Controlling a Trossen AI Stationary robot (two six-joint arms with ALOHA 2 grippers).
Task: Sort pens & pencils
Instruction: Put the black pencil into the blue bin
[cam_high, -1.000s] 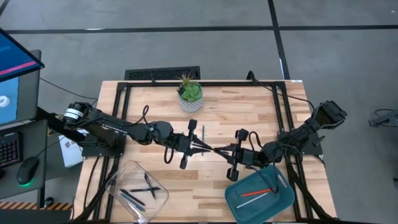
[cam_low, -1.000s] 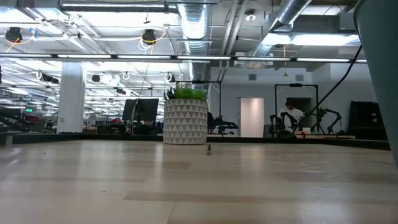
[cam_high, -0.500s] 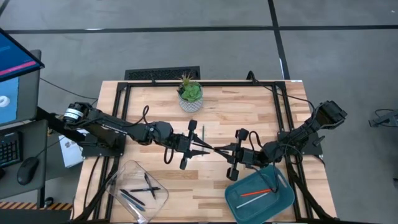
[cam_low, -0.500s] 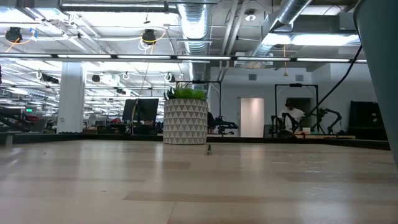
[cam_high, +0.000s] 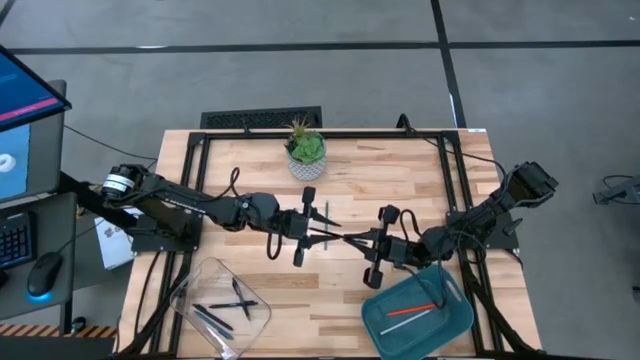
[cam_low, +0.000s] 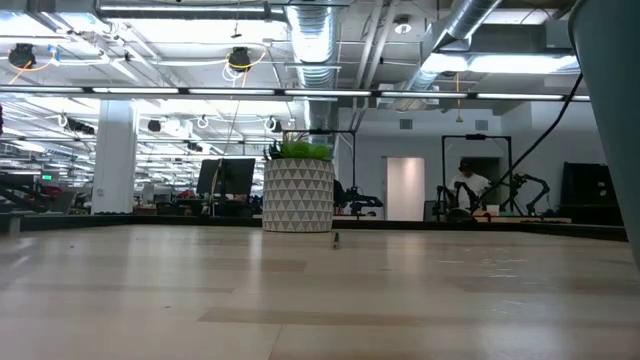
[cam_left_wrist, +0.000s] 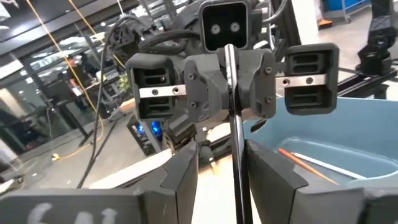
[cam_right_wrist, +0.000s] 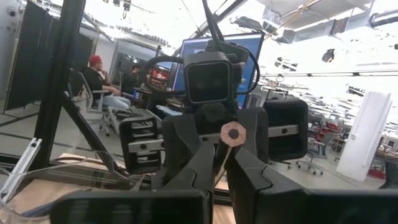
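A dark pencil (cam_high: 340, 236) hangs level above the table's middle, between my two grippers. My right gripper (cam_high: 358, 241) is shut on it; the left wrist view shows that gripper (cam_left_wrist: 231, 93) facing me. My left gripper (cam_high: 322, 230) stands open, its fingers (cam_left_wrist: 183, 177) on either side of the pencil's (cam_left_wrist: 239, 162) other end; I cannot tell whether they touch it. A thin grey-green pen (cam_high: 326, 211) lies on the table just beyond the left gripper. My right gripper pinches the pencil's shaft (cam_left_wrist: 232, 109) between its two fingers, a short way in from the blunt tan end (cam_right_wrist: 233, 134). It comes level from the table's right, fingers roughly along the pencil. The pencil is lifted clear and reaches toward the left gripper.
A clear tray (cam_high: 190, 290) at the near left holds several dark pens. A teal bin (cam_high: 455, 322) at the near right holds an orange-red stick and a white one. A potted plant (cam_high: 306, 150) stands at the far middle. Black cables run along the table's edges.
My left gripper has opened and let go of the pencil, shifting slightly toward the table's far side. The pencil has stayed level in my right gripper, which has kept still.
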